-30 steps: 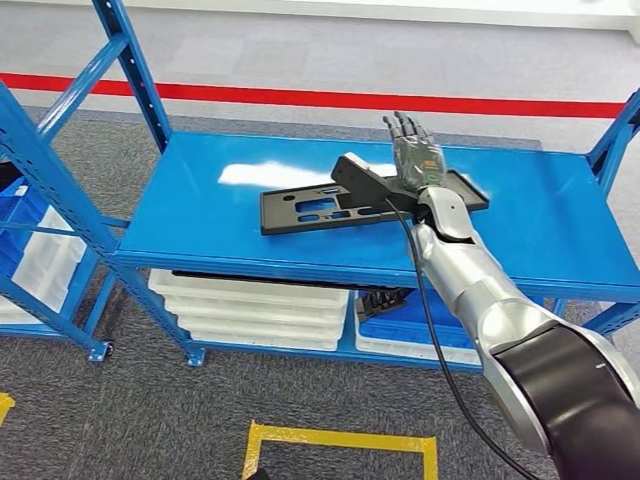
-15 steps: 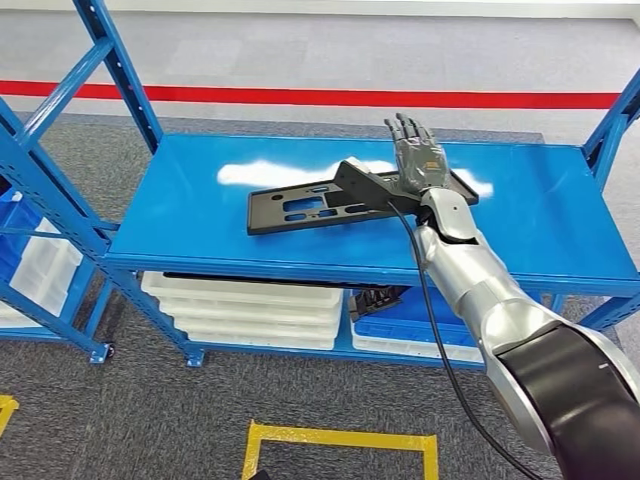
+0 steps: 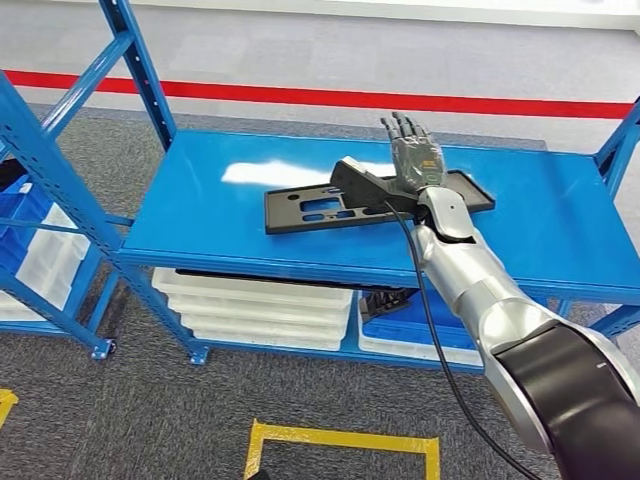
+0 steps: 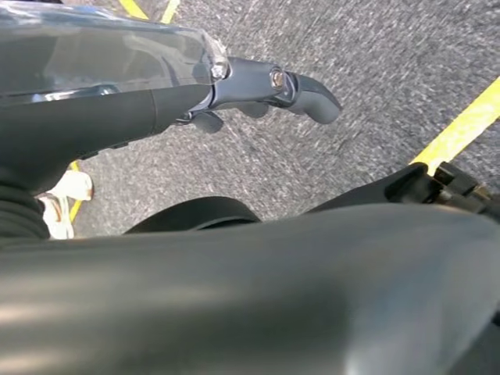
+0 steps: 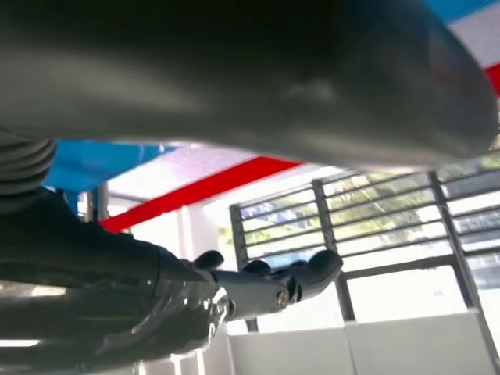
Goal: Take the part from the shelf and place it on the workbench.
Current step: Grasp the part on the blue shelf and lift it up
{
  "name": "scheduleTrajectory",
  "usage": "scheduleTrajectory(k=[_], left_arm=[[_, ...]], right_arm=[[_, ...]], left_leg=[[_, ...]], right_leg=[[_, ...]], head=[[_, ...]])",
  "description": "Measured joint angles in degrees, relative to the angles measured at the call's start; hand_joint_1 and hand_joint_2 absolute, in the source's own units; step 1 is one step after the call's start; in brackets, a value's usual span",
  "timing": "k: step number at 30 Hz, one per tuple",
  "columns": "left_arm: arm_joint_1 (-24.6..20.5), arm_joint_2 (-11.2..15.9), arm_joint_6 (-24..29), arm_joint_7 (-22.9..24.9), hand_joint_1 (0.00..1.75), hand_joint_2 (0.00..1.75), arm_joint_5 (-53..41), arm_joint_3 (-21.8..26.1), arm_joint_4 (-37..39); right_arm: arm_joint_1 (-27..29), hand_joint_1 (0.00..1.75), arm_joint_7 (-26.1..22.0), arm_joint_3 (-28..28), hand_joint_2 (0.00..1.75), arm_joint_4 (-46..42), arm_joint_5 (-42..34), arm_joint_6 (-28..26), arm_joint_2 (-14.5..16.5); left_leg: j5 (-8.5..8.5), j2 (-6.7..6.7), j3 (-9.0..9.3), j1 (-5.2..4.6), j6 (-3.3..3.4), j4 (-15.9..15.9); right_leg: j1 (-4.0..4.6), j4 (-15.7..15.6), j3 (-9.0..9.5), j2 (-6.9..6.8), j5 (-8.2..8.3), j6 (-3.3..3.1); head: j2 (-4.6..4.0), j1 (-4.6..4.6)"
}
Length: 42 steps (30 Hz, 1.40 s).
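Observation:
The part (image 3: pixel 317 208) is a long flat black plate with cut-outs, lying on the top board of the blue shelf (image 3: pixel 219 235). My right hand (image 3: pixel 413 160) reaches over the plate's right half with its fingers stretched straight toward the far side and its wrist camera's mount pointing left above the plate. Whether the palm touches the plate I cannot tell. In the right wrist view the right hand (image 5: pixel 259 285) shows straight fingers with nothing between them. My left hand (image 4: pixel 259 86) hangs over grey carpet, fingers straight and holding nothing.
White trays (image 3: pixel 249 305) and a blue bin (image 3: pixel 423 325) fill the lower shelf level. More bins (image 3: pixel 30 250) sit in the rack at the left. A red line (image 3: pixel 302 97) runs behind the shelf, and yellow floor tape (image 3: pixel 340 440) lies in front.
The whole picture shifted left and then back right, so the camera moved. My right hand keeps the same place over the plate, fingers still straight.

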Motion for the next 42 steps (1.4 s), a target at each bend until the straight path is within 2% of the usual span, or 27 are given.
scheduleTrajectory(k=[1, 3, 4, 5, 6, 8, 10, 13, 15, 16, 18, 19, 20, 21, 22, 24, 25, 27, 30, 32, 34, 35, 36, 37, 39, 40, 42], left_arm=[[0.0, 0.0, 0.0, 0.0, 0.0, 0.0, 0.0, 0.0, 0.0], [0.0, 0.0, 0.0, 0.0, 0.0, 0.0, 0.0, 0.0, 0.0], [0.1, 0.0, 0.0, 0.0, 0.0, 0.0, 0.0, 0.0, 0.0], [0.2, 0.0, 0.0, 0.0, 0.0, 0.0, 0.0, 0.0, 0.0], [0.2, 0.0, 0.0, 0.0, 0.0, 0.0, 0.0, 0.0, 0.0], [0.2, 0.0, 0.0, 0.0, 0.0, 0.0, 0.0, 0.0, 0.0], [0.1, 0.0, 0.0, 0.0, 0.0, 0.0, 0.0, 0.0, 0.0], [0.2, 0.0, 0.0, 0.0, 0.0, 0.0, 0.0, 0.0, 0.0], [0.2, 0.0, 0.0, 0.0, 0.0, 0.0, 0.0, 0.0, 0.0], [0.1, 0.1, 0.0, 0.0, 0.0, 0.0, 0.0, 0.0, 0.0], [0.1, 0.1, 0.0, 0.0, 0.0, 0.0, 0.0, 0.0, 0.0], [0.1, 0.1, 0.0, 0.0, 0.0, 0.0, 0.0, 0.0, 0.0], [0.1, 0.1, 0.0, 0.0, 0.0, 0.0, 0.0, 0.0, 0.0], [0.2, 0.1, 0.0, 0.0, 0.0, 0.0, 0.0, 0.0, 0.0], [0.2, 0.1, 0.0, 0.0, 0.0, 0.0, 0.0, 0.0, 0.0], [0.2, 0.1, 0.0, 0.0, 0.0, 0.0, 0.0, 0.0, 0.0], [0.2, 0.1, 0.0, 0.0, 0.0, 0.0, 0.0, 0.0, 0.0], [0.2, 0.1, 0.0, 0.0, 0.0, 0.0, 0.0, 0.0, 0.0], [0.3, 0.0, 0.1, 0.0, 0.0, 0.0, 0.0, 0.0, 0.0], [0.3, 0.0, 0.1, 0.0, 0.0, 0.0, 0.0, 0.0, 0.0], [0.4, 0.0, 0.1, 0.0, 0.0, 0.0, 0.0, 0.0, 0.0], [0.4, 0.0, 0.0, 0.0, 0.0, 0.0, 0.0, 0.0, 0.0], [0.5, 0.0, 0.0, 0.0, 0.0, 0.0, 0.0, 0.0, 0.0], [0.5, 0.0, 0.0, 0.0, 0.0, 0.0, 0.0, 0.0, 0.0], [0.5, 0.0, 0.0, 0.0, 0.0, 0.0, 0.0, 0.0, 0.0], [0.4, 0.0, 0.0, 0.0, 0.0, 0.0, 0.0, 0.0, 0.0], [0.4, 0.0, 0.0, 0.0, 0.0, 0.0, 0.0, 0.0, 0.0]], right_arm=[[0.0, 0.0, 0.0, 0.0, 0.0, 0.0, 0.0, 0.0, 0.0], [0.1, 0.0, 0.1, 0.0, 0.0, 0.1, 0.0, 0.0, -0.1], [0.3, 0.0, 0.1, 0.0, 0.0, 0.1, 0.0, 0.0, -0.1], [0.4, 0.0, 0.1, 0.0, 0.0, 0.1, 0.0, 0.0, -0.1], [0.5, 0.0, 0.1, 0.0, 0.0, 0.1, 0.0, 0.0, -0.1], [0.4, 0.0, 0.1, 0.0, 0.0, 0.1, 0.0, 0.0, -0.1], [0.3, 0.0, 0.1, 0.1, 0.0, 0.1, 0.0, 0.0, -0.2], [0.5, 0.0, 0.1, 0.1, 0.0, 0.1, 0.0, 0.0, -0.2], [0.4, 0.0, 0.1, 0.1, 0.0, 0.1, 0.0, 0.0, -0.1], [0.3, 0.0, 0.1, 0.1, 0.0, 0.1, 0.0, 0.0, -0.1], [0.3, 0.0, 0.1, 0.1, 0.0, 0.1, 0.0, 0.0, -0.1], [0.4, 0.0, 0.1, 0.1, 0.0, 0.1, 0.0, 0.0, -0.1], [0.4, 0.0, 0.1, 0.1, 0.0, 0.1, 0.0, 0.0, -0.1], [0.4, 0.0, 0.1, 0.1, 0.0, 0.1, 0.0, 0.0, 0.0], [0.4, 0.0, 0.1, 0.1, 0.0, 0.1, 0.0, 0.0, 0.0], [0.3, 0.0, 0.1, 0.1, 0.0, 0.0, 0.0, -0.1, 0.0], [0.3, 0.0, 0.1, 0.1, 0.0, 0.0, 0.0, -0.1, 0.0], [0.3, 0.0, 0.1, 0.1, 0.0, -0.1, 0.0, -0.1, 0.0], [0.3, 0.0, 0.1, 0.1, 0.0, -0.2, -0.2, -0.3, -0.1], [0.3, 0.0, 0.1, 0.2, 0.0, -0.3, -0.5, -0.4, -0.3], [0.6, 0.0, 0.1, 0.2, 0.0, -0.2, -0.6, -0.4, -0.4], [0.9, 0.0, 0.1, 0.2, 0.0, -0.2, -0.7, -0.4, -0.5], [1.1, 0.0, 0.1, 0.2, 0.0, -0.2, -0.7, -0.4, -0.5], [1.2, 0.0, 0.1, 0.2, 0.0, -0.3, -0.7, -0.5, -0.6], [1.1, 0.0, 0.1, 0.2, 0.0, -0.3, -0.8, -0.5, -0.6], [1.1, 0.0, 0.0, 0.2, 0.0, -0.3, -0.8, -0.5, -0.6], [1.2, 0.0, 0.1, 0.2, 0.0, -0.4, -0.7, -0.6, -0.7]], left_leg=[[0.11, 0.02, 0.16, 0.12, 0.15, -0.3], [0.14, 0.0, 0.21, 0.03, 0.29, -0.3], [0.13, -0.02, 0.23, -0.01, 0.29, -0.3], [0.13, -0.04, 0.24, -0.03, 0.29, -0.3], [0.11, -0.08, 0.28, -0.03, 0.27, -0.2], [-0.03, -0.21, 0.3, -0.02, 0.05, 0.0], [-0.19, -0.39, -0.03, -0.2, -0.36, 0.4], [-0.11, -0.65, -0.45, -0.23, -0.84, 0.6], [-1.15, -0.69, -0.88, -0.1, -1.33, 1.8], [-2.44, -0.66, -1.7, 0.0, -1.69, 3.7], [-5.86, -0.54, -4.78, 0.27, -2.39, 10.6], [-7.01, -0.49, -6.33, 0.36, -2.58, 14.0], [-7.28, -0.46, -7.24, 0.41, -2.65, 15.8], [-6.48, -0.44, -7.16, 0.41, -2.58, 15.6], [-4.73, -0.41, -6.04, 0.39, -2.36, 13.1], [-0.94, -0.11, -2.54, 0.11, -1.56, 5.6], [0.1, 0.06, -1.23, -0.1, -1.14, 2.8], [0.07, 0.24, -0.43, -0.46, -0.57, 1.0], [0.06, 0.19, -0.07, -0.23, -0.11, 0.0], [0.28, 0.23, 0.26, 0.02, 0.15, -0.5], [0.28, 0.17, 0.29, -0.01, 0.31, -0.5], [0.27, 0.13, 0.3, -0.03, 0.33, -0.5], [0.25, 0.08, 0.32, -0.02, 0.32, -0.5], [0.21, 0.03, 0.34, 0.0, 0.25, -0.4], [-0.06, -0.05, 0.31, -0.04, -0.13, 0.0], [-0.23, -0.11, 0.18, -0.12, -0.37, 0.2], [-0.33, -0.2, -0.05, -0.27, -0.78, 0.5]], right_leg=[[0.01, 2.3, -0.91, 0.04, -1.5, 0.07], [0.07, 9.2, -3.94, 0.13, -4.91, 0.1], [0.08, 12.1, -5.3, 0.15, -5.83, 0.16], [0.09, 13.3, -5.91, 0.16, -5.71, 0.23], [0.08, 12.5, -5.54, 0.16, -4.54, 0.28], [0.02, 5.7, -2.55, 0.31, -0.6, 0.29], [0.02, -0.1, -0.05, 0.67, 1.5, 0.12], [0.11, -1.3, 0.29, 0.82, 1.56, -0.56], [-0.1, -1.4, 0.37, 0.59, 1.69, -1.12], [-0.24, -1.5, 0.43, 0.41, 1.73, -1.37], [-0.24, -1.4, 0.46, 0.02, 1.67, -1.64], [-0.23, -1.4, 0.48, -0.18, 1.65, -1.67], [-0.21, -1.4, 0.51, -0.35, 1.61, -1.69], [-0.2, -1.4, 0.57, -0.48, 1.57, -1.69], [-0.18, -1.4, 0.68, -0.59, 1.51, -1.67], [-0.06, -1.4, 0.88, -0.75, 1.34, -1.52], [0.01, -1.4, 0.9, -0.82, 1.27, -1.39], [0.09, -1.5, 0.77, -0.96, 1.25, -1.0], [0.08, -0.8, 0.59, -0.91, 0.46, -0.22], [0.08, 3.5, -1.16, -0.5, -2.36, -0.06], [0.11, 10.4, -4.39, -0.28, -5.42, 0.02], [0.11, 12.7, -5.52, -0.23, -5.87, 0.1], [0.1, 13.0, -5.77, -0.2, -5.24, 0.2], [0.06, 11.1, -5.0, -0.18, -3.61, 0.29], [-0.02, 3.9, -1.81, -0.12, 0.21, 0.42], [-0.03, 1.1, -0.54, -0.03, 1.25, 0.3], [0.14, -1.0, 0.32, 0.13, 1.45, -0.12]], head=[[0.0, 0.01], [0.0, 0.03], [0.0, 0.03], [0.0, 0.03], [0.0, 0.03], [0.0, 0.04], [0.0, 0.03], [0.0, 0.02], [0.0, -0.01], [0.0, -0.02], [0.0, -0.03], [0.0, -0.03], [0.0, -0.03], [0.0, -0.03], [0.0, -0.03], [0.0, -0.03], [0.0, -0.03], [0.0, -0.02], [0.0, 0.0], [0.0, 0.02], [0.0, 0.03], [0.0, 0.04], [0.0, 0.04], [0.0, 0.04], [0.0, 0.03], [0.0, 0.02], [0.0, -0.01]])
